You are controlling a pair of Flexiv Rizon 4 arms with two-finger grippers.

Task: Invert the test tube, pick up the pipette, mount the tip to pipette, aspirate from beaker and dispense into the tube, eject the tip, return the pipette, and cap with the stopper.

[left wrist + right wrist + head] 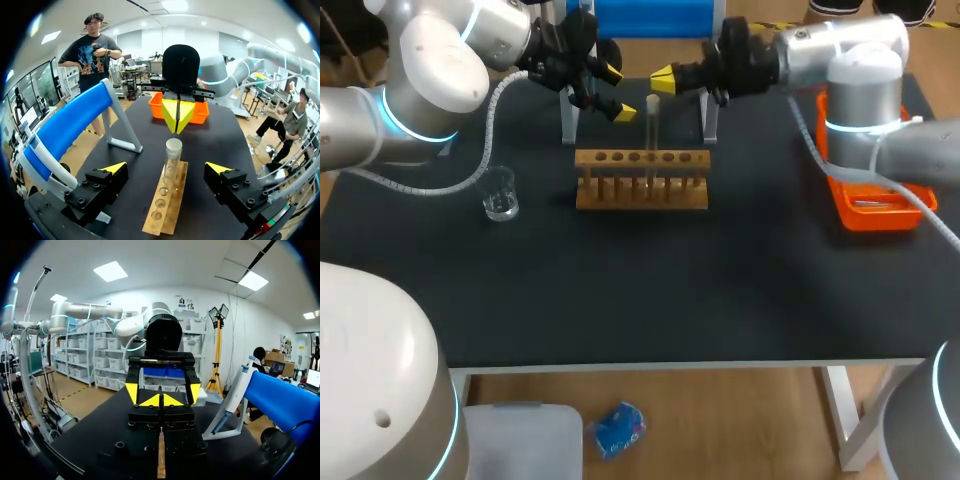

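Observation:
A clear test tube (651, 125) stands upright in the wooden rack (640, 192) at the table's middle back. My left gripper (619, 93) hangs open just left of the tube's top. In the left wrist view the tube (172, 159) rises between the wide-apart fingertips (114, 168), touching neither. My right gripper (662, 80) is shut and empty, pointing at the tube from the right; it faces the left camera (177, 114). The blue pipette (70, 125) rests on its stand. In the right wrist view my own shut gripper (160, 400) hides the tube.
A small glass beaker (500, 196) sits left of the rack. An orange tray (875, 207) lies at the right edge. The pipette stand's legs (569, 118) are just behind the rack, close to both grippers. The table's front half is bare black surface.

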